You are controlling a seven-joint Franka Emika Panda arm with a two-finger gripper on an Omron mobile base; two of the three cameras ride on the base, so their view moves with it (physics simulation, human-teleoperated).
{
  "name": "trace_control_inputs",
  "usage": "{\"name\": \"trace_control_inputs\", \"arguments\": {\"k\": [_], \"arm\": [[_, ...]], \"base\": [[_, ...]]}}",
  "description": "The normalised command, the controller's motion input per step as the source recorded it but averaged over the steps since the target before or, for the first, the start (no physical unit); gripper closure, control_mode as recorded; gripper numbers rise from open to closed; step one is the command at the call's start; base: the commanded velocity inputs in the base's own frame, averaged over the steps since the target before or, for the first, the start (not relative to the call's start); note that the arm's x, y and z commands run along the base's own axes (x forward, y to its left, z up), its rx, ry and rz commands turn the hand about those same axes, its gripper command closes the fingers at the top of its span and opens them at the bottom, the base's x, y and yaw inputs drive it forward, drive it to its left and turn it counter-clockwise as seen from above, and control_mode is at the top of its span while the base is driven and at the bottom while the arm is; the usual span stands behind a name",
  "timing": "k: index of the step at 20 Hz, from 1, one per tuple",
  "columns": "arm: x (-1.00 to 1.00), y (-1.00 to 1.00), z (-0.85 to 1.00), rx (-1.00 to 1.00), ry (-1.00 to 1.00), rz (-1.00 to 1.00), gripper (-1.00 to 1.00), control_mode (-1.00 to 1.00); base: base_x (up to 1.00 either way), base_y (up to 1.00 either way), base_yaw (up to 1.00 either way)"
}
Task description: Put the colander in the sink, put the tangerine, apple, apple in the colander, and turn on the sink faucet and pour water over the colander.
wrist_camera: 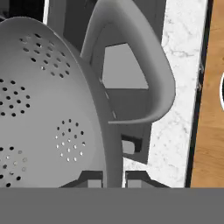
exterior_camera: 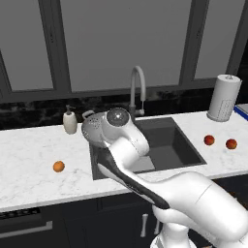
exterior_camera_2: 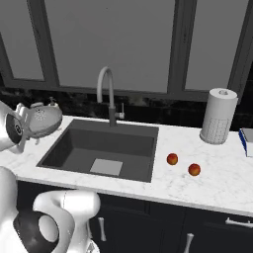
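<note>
On the white marble tabletop (exterior_camera: 29,164), a tangerine (exterior_camera: 58,166) lies at the left. The gripper (wrist_camera: 113,178) is closed on the rim of the colander (exterior_camera_2: 43,118), holding it tilted above the sink's (exterior_camera_2: 74,143) left edge. The faucet (exterior_camera_2: 107,94) stands behind. Two apples (exterior_camera_2: 172,159) (exterior_camera_2: 194,170) lie to the right.

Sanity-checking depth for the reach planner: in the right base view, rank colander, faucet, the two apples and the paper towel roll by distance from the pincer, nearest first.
1. Grey perforated metal colander, far left, held on its rim by the pincer.
2. Tall grey gooseneck faucet, behind the sink.
3. Two small red apples, right counter; left one slightly nearer.
4. White paper towel roll, far right.
</note>
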Motion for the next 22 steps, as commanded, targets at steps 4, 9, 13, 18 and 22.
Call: {"name": "trace_control_inputs", "arguments": {"k": [4,9,13,18,22], "arm": [[-0.73,-0.74,0.42,0.09,0.06,0.02,1.0,-1.0],[-0.45,-0.98,0.24,0.11,0.01,0.12,1.0,-1.0],[-0.14,-1.0,0.02,0.06,0.0,0.3,1.0,-1.0],[0.01,-1.0,0.0,0.01,0.0,0.41,1.0,-1.0],[0.23,-0.96,-0.15,-0.01,0.15,0.5,1.0,-1.0]], "base": [[0.0,0.0,0.0],[0.0,0.0,0.0],[0.0,0.0,0.0],[0.0,0.0,0.0],[0.0,0.0,0.0]]}}
